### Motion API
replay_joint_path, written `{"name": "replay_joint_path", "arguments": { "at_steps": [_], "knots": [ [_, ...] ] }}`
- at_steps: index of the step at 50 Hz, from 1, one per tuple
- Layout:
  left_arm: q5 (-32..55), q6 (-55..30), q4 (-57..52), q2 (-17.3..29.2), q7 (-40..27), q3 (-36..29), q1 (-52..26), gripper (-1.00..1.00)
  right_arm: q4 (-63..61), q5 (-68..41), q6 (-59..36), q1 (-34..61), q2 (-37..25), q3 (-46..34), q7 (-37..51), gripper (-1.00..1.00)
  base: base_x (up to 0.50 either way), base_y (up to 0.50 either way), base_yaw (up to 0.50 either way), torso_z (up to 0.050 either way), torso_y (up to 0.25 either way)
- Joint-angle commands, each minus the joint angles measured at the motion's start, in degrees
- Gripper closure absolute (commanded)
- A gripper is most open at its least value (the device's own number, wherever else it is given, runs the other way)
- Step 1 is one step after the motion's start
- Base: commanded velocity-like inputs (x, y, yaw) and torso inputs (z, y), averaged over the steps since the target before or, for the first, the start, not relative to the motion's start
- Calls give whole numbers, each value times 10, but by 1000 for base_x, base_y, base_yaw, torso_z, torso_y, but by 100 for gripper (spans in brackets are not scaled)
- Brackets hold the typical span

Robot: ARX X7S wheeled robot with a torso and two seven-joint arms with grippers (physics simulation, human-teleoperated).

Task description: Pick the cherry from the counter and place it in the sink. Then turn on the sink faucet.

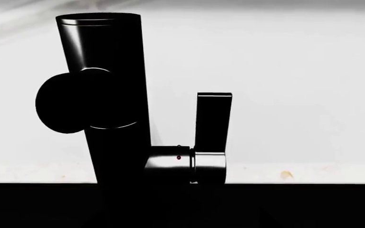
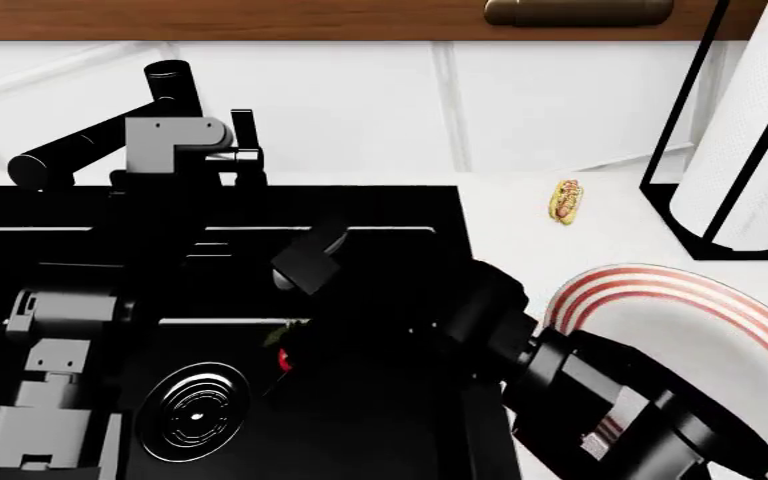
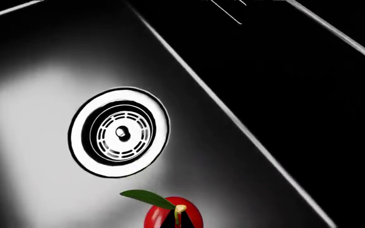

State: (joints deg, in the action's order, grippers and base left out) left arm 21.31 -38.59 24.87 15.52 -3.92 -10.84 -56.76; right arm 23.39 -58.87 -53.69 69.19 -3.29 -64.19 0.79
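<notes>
The red cherry (image 3: pixel 169 216) with a green leaf hangs over the floor of the black sink (image 3: pixel 36 95), close to the ribbed metal drain (image 3: pixel 119 133). My right gripper (image 3: pixel 179 223) is shut on it, two dark fingertips flanking its stem. From the head view the cherry (image 2: pixel 281 358) shows at the right gripper (image 2: pixel 287 348) inside the sink (image 2: pixel 398 210). The black faucet (image 1: pixel 106 95) stands close ahead of my left wrist, its lever (image 1: pixel 213 121) upright. My left gripper (image 2: pixel 177 160) is just in front of the faucet (image 2: pixel 168 80); its fingers are lost in black.
On the white counter (image 2: pixel 531 220) right of the basin lie a small hot-dog item (image 2: pixel 567 200) and a white plate with red rings (image 2: pixel 678 300). A paper-towel holder (image 2: pixel 744 140) stands at the far right. A white tiled wall rises behind the faucet.
</notes>
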Motion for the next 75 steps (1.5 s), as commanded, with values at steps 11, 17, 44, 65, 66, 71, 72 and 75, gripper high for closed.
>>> {"name": "replay_joint_path", "arguments": {
  "at_steps": [11,17,44,65,66,71,72,75],
  "knots": [
    [3,4,3,2,0,-2,2,-100,23,9,14,-7,9,-27,-14,100,0,0,0,0,0],
    [4,5,4,2,0,-2,2,-100,26,3,14,-3,9,-24,-13,100,0,0,0,0,0],
    [26,-10,-22,2,-3,9,3,-100,-155,-111,-47,41,-110,83,98,-100,0,0,0,0,0],
    [45,-36,-67,1,-5,6,14,-100,-248,-144,-39,83,-222,182,211,-100,0,0,0,0,0],
    [45,-37,-69,0,-6,6,13,-100,-253,-142,-36,84,-230,188,221,-100,0,0,0,0,0],
    [52,-42,-83,-2,-6,6,18,-100,-267,-144,-36,84,-254,200,239,-100,0,0,0,0,0],
    [53,-44,-84,-2,-7,6,17,-100,-269,-144,-37,84,-258,200,240,-100,0,0,0,0,0],
    [56,-48,-91,-5,-8,6,17,-100,-276,-146,-39,85,-272,206,248,-100,0,0,0,0,0]
  ]
}}
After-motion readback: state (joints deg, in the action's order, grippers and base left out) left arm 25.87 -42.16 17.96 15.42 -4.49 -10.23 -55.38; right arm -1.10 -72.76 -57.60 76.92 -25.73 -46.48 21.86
